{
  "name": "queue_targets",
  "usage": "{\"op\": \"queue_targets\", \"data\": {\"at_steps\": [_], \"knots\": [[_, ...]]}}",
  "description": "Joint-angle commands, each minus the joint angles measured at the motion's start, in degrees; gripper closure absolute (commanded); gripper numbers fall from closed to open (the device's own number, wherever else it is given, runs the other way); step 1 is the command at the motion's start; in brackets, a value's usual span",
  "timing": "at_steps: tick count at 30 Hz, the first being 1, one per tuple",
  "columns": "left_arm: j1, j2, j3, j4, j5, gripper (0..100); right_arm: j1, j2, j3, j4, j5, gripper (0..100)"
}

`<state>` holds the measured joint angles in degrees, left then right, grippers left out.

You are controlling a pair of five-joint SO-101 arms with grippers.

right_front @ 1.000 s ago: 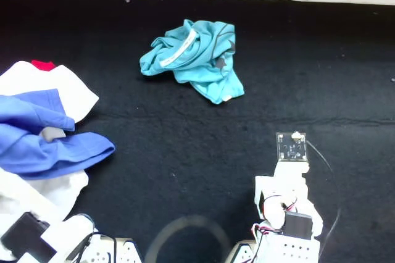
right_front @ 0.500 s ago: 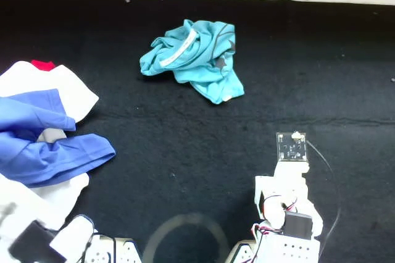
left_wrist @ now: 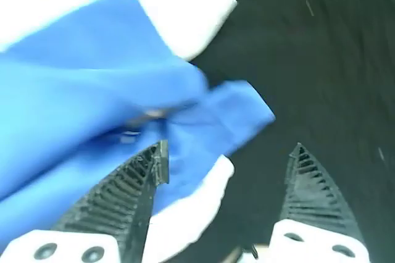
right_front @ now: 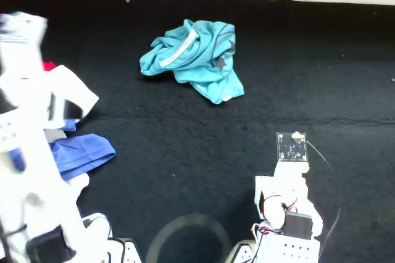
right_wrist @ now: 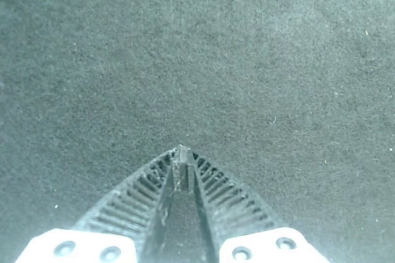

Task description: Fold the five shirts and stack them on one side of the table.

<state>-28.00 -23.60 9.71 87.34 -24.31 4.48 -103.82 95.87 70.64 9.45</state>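
The left end effector (left_wrist: 230, 146) was spread wide above the edge of the laundry pile. 1 finger sat over the bright blue cotton shirt (left_wrist: 92, 102), the other over the black felt tabletop (left_wrist: 333, 59). In the high view that pile was at the left edge of the frame, with the blue shirt (right_front: 86, 152) lying on a white shirt (right_front: 77, 93) and a scrap of red fabric (right_front: 44, 65) peeking out at the upper side. The white left arm (right_front: 24, 152) was a blur across most of it. The crumpled teal shirt (right_front: 192, 58) lay upper middle, well apart from the pile. The right arm (right_front: 287, 195) sat lower right, and the right end effector (right_wrist: 180, 155) was pinched together tip to tip over bare tabletop.
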Motion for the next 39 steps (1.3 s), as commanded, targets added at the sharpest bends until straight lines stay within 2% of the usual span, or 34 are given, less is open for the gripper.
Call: {"op": "queue_targets", "data": {"at_steps": [1, 4, 9, 12, 17, 21, 25, 29, 32, 39], "knots": [[3.5, 3.0, 10.6, -6.6, -0.2, 70, 0.6, -0.6, 7.1, 0.5, -0.3, 99.2], [2.5, 6.8, 20.2, -16.7, -0.4, 70, 0.6, -0.6, 7.1, 0.5, -0.3, 99.2], [-4.5, 12.7, 27.6, -29.5, -0.5, 70, 0.6, -0.6, 7.1, 0.5, -0.3, 99.2], [-11.2, 16.7, 27.6, -34.9, -2.2, 70, 0.6, -0.6, 7.1, 0.5, -0.3, 99.2], [-23.0, 24.1, 26.6, -47.0, -13.8, 70, 0.6, -0.6, 7.1, 0.5, -0.3, 99.2], [-31.2, 32.7, 16.9, -53.5, -16.2, 70, 0.6, -0.6, 7.1, 0.5, -0.3, 99.2], [-36.4, 42.1, 1.0, -52.7, -15.9, 70, 0.6, -0.6, 7.1, 0.5, -0.3, 99.2], [-38.1, 49.7, -13.9, -45.5, -15.8, 70, 0.6, -0.6, 7.1, 0.5, -0.3, 99.2], [-37.7, 53.7, -24.3, -34.5, -15.5, 70, 0.6, -0.6, 7.1, 0.5, -0.3, 99.2], [-32.5, 56.7, -45.7, -5.5, -6.3, 70, 0.6, -0.6, 7.1, 0.5, -0.3, 99.2]]}}
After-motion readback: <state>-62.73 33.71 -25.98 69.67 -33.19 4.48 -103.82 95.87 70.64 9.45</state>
